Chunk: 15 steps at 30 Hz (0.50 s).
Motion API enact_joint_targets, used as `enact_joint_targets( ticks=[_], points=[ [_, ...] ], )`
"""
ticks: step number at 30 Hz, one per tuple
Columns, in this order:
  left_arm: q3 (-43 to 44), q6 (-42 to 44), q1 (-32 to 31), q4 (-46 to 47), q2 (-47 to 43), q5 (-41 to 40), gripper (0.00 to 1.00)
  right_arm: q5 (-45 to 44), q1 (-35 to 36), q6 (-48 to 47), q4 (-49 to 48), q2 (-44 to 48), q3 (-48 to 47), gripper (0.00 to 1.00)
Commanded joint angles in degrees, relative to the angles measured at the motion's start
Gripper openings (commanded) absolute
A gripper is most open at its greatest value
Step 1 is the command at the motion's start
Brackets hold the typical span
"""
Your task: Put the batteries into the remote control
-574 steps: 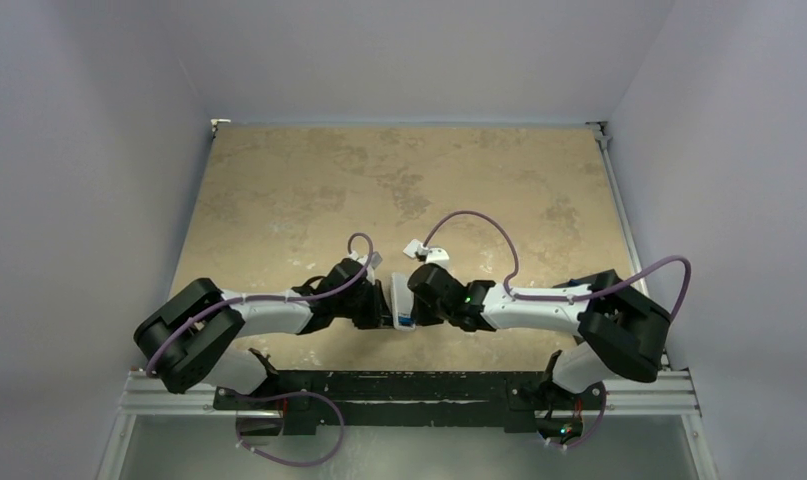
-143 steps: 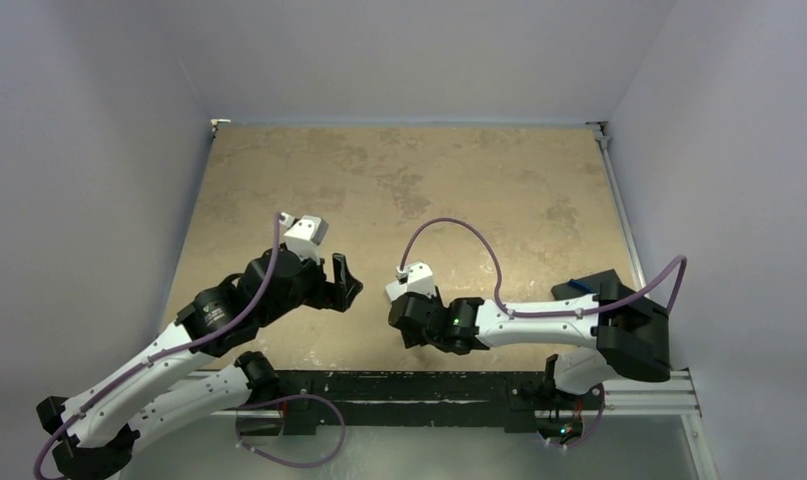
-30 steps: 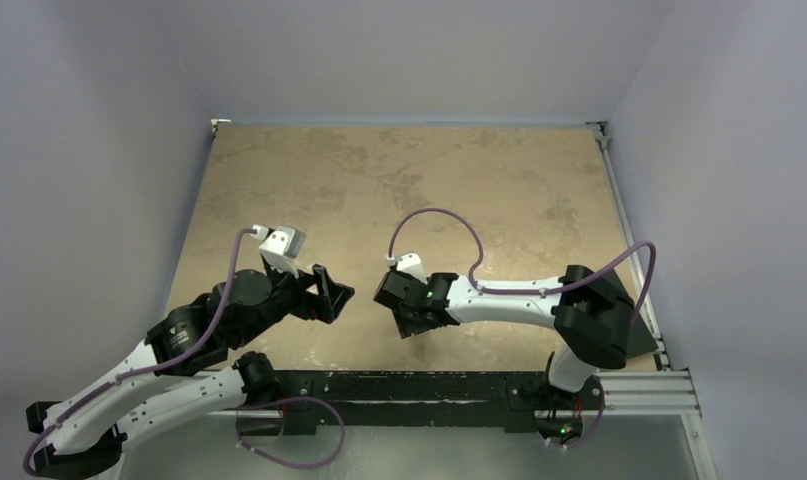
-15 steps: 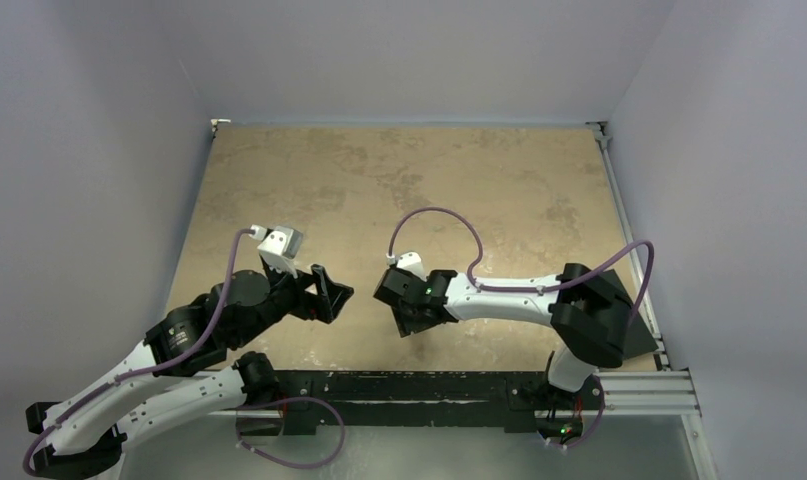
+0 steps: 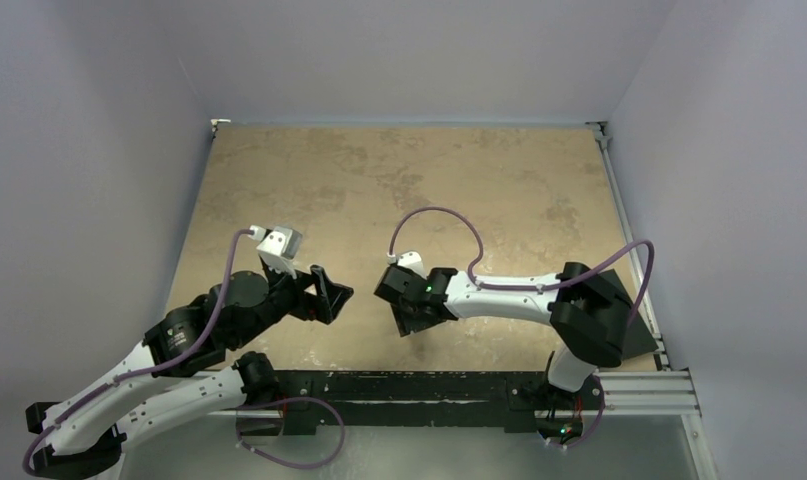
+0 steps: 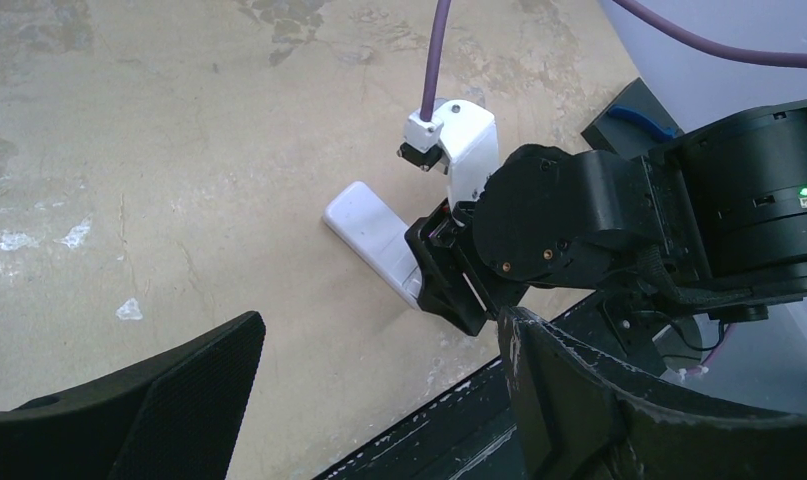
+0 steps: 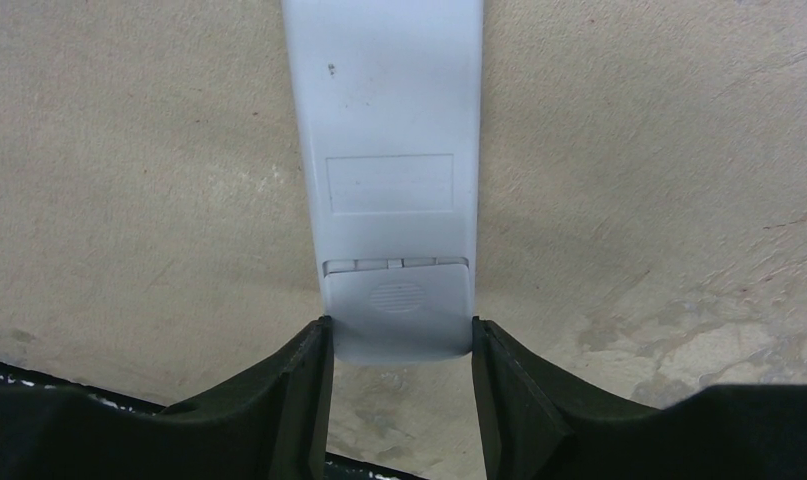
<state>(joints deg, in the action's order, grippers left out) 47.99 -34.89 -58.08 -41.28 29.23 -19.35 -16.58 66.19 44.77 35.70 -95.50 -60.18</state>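
The remote control [image 7: 384, 100] lies white back up on the tan table [image 5: 399, 180], its battery cover [image 7: 399, 305] slid slightly open. My right gripper [image 7: 399, 340] is shut on the cover end, one finger against each long edge. In the left wrist view the remote control [image 6: 371, 232] sticks out from the right gripper [image 6: 449, 290] toward the upper left. In the top view the right gripper [image 5: 407, 318] hides the remote. My left gripper [image 5: 331, 293] hangs open and empty a short way left of it, and its jaws [image 6: 379, 330] stand wide apart. The batteries are out of view.
A black rail [image 5: 409, 385] runs along the near table edge, just below both grippers. A dark flat piece with a blue strip [image 6: 634, 115] lies at the right behind the right arm. Grey walls close in the table on three sides.
Since the earliest frame the left gripper has drawn back leftward from the remote and opened, while the right gripper has taken hold of it. Nothing has visibly moved over the last second.
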Motion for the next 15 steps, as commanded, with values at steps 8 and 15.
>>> enact_joint_targets(
  ticks=[8,15],
  points=[
    [0.1,-0.3,-0.5,1.0,-0.9,-0.6,0.87,1.4,-1.4,-0.3,1.8,-1.3,-3.4,0.41],
    [0.0,-0.3,-0.6,1.0,-1.4,-0.7,0.88,2.0,-2.0,-0.8,2.2,-2.6,-4.1,0.41]
  ],
)
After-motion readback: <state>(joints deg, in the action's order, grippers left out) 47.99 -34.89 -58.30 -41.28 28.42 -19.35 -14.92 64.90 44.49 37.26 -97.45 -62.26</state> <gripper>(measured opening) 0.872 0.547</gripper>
